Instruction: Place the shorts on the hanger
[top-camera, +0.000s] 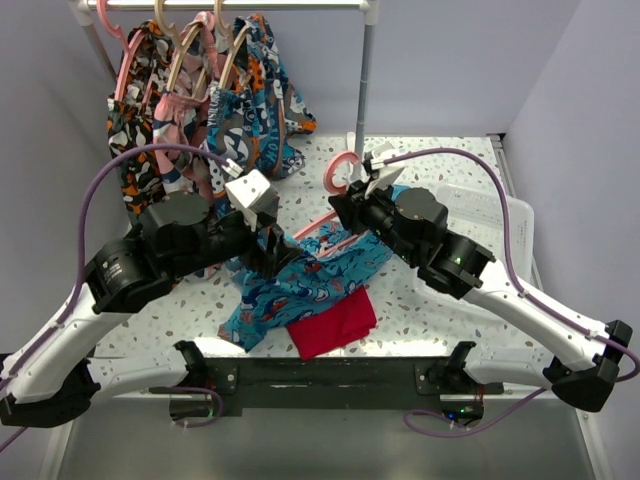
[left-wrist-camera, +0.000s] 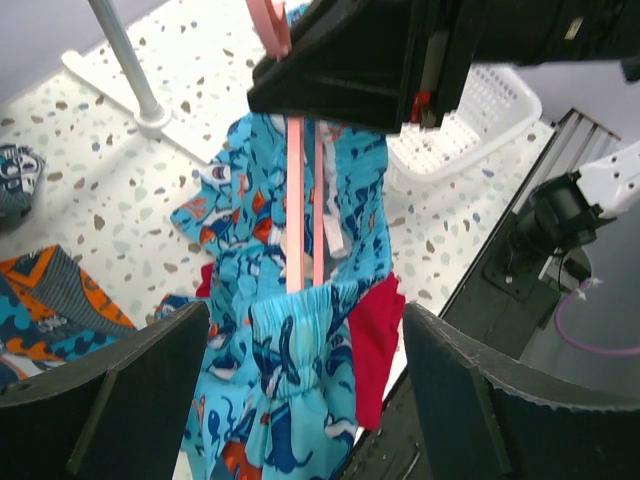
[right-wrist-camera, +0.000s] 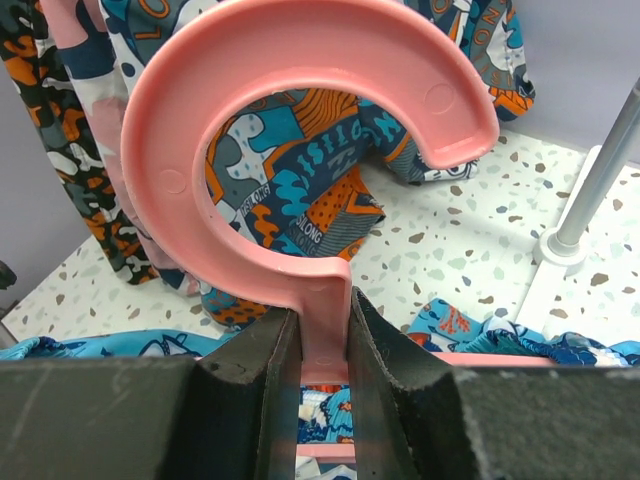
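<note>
The speckled worktop (top-camera: 430, 300) filled the middle of the top view; a white clothes rail (top-camera: 366, 90) stood at its far side, upper centre, with dark patterned garments (top-camera: 200, 120) hanging on hangers in the upper left; a white basket (top-camera: 490, 210) sat at the right of the frame, beside the right arm.

The shorts (top-camera: 300, 280), turquoise with a small print, lay bunched at the centre of the top view between the two arms, part resting on the worktop and part lifted toward the hanger; their lower edge touched a plain red cloth (top-camera: 335, 325) at lower centre, which also showed beside and under the blue fabric in the left wrist view.

The hanger (right-wrist-camera: 300, 130), thin and pink, was held with its hook uppermost just above the centre of the top view; in the left wrist view its pink bars ran down the middle of the frame and disappeared behind the gathered waistband, and whether the fabric wrapped them I could not tell.

The right hand (right-wrist-camera: 325, 350) was clamped narrowly on the hanger's neck just below the hook; the left hand (left-wrist-camera: 300, 315) stood wide apart, its fingers (left-wrist-camera: 150, 380) either side of the waistband and gripping nothing.
</note>
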